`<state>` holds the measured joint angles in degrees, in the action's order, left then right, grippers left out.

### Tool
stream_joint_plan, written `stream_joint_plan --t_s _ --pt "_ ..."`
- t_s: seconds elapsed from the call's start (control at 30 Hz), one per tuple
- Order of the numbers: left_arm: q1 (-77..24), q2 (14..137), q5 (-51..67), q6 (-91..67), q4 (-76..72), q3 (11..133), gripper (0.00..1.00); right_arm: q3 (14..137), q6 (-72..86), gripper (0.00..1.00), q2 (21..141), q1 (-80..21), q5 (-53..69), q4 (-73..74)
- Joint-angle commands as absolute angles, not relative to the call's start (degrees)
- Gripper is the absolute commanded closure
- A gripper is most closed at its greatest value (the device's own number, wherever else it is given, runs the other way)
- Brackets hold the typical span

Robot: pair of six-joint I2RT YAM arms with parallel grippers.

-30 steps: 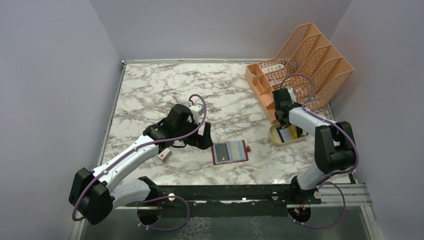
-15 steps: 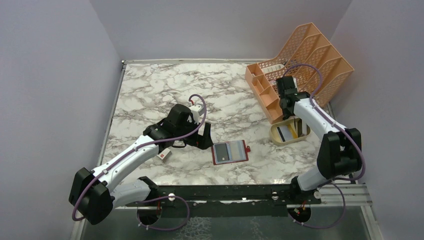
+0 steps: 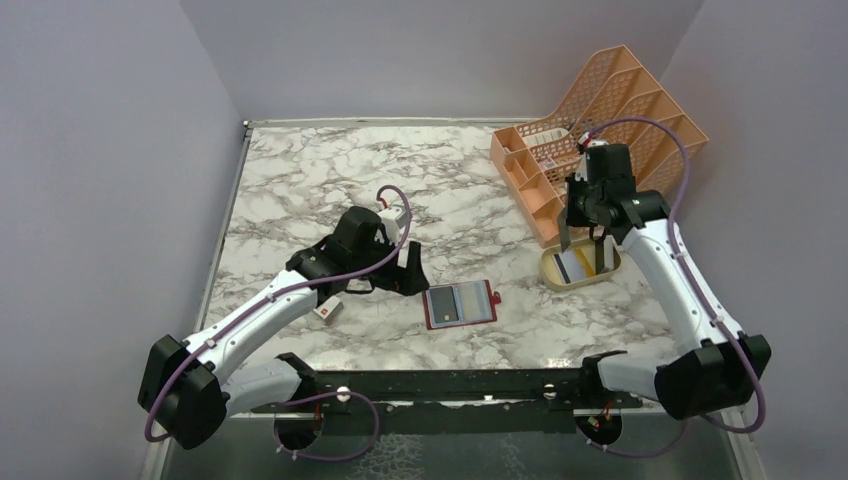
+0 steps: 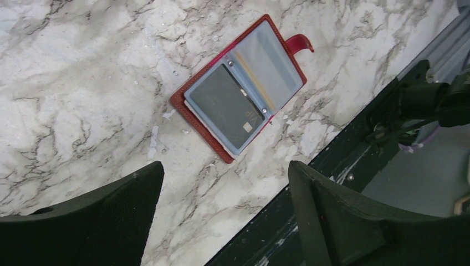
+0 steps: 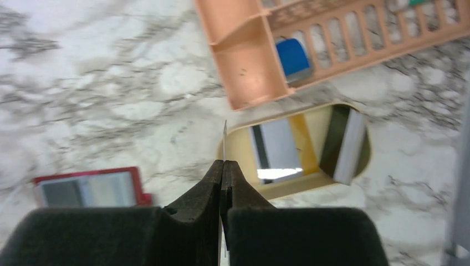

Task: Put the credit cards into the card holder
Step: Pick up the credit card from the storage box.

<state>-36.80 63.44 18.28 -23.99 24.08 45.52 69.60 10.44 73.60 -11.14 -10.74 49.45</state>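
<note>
Right gripper (image 5: 223, 166) has come up out of the tray (image 3: 548, 272) at the right edge of the counter (image 3: 330, 180), just in front of the orange rack (image 3: 640, 110). A second ago it was low in the tray with its fingers slightly parted. Now they are clenched on one card (image 5: 224, 138), seen edge-on as a thin sliver, colour not readable. Other cards (image 5: 277, 147) are still lying in the tray.

Wallet (image 3: 459, 305) has not moved. It lies open and flat near the middle of the front edge, snap tab pointing right, with a dark card already in one clear sleeve.

Left gripper (image 4: 224, 183) is still well above the counter beside the wallet's left side, fingers spread wide, gripping nothing and not touching it.

My reading: the pick is done and the carry to the wallet comes next. The thin edge grip could let the card twist. The left gripper looks placed to steady the wallet.
</note>
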Motion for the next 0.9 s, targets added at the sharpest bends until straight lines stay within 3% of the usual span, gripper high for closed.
stream_joint_plan --t_s 0.0,0.17,0.33,0.5,0.73,0.87 --pt "-36.6 62.4 24.2 -29.0 18.2 47.8 0.17 68.5 12.5 0.99 68.6 -10.9 7.8 44.1" --pt "-36.6 62.0 27.6 -37.3 9.7 46.0 0.26 60.9 20.3 0.99 61.7 -10.8 23.1 33.1" --pt "-36.6 61.9 30.0 -50.2 -3.1 41.8 0.38 46.0 38.4 0.99 54.7 -11.0 37.8 13.2" --pt "-36.6 62.0 29.8 -59.4 -15.0 37.5 0.50 37.8 49.2 0.99 51.1 -11.5 39.9 2.5" --pt "-36.6 64.1 29.7 -66.0 -21.6 36.0 0.59 27.8 66.3 0.99 48.4 -11.5 42.2 -17.1" --pt "-36.7 65.1 30.1 -68.4 -24.5 35.7 0.62 26.6 69.7 0.99 49.3 -11.6 41.8 -21.2"
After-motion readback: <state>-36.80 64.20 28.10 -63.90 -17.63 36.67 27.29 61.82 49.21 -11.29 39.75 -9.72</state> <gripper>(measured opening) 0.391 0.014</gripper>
